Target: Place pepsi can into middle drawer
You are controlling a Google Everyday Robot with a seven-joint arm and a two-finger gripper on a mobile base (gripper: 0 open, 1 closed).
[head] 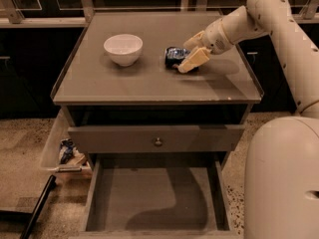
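The pepsi can lies on its side on the cabinet top, right of the middle. My gripper is open at the can's right end, one finger above it and the other finger low beside it, close to or touching the can. The middle drawer is pulled out at the bottom of the view, its flat grey floor bare.
A white bowl stands on the cabinet top, left of the can. A shut drawer front with a round knob sits above the open drawer. A clear bin with small items stands on the floor at the left. My base fills the lower right.
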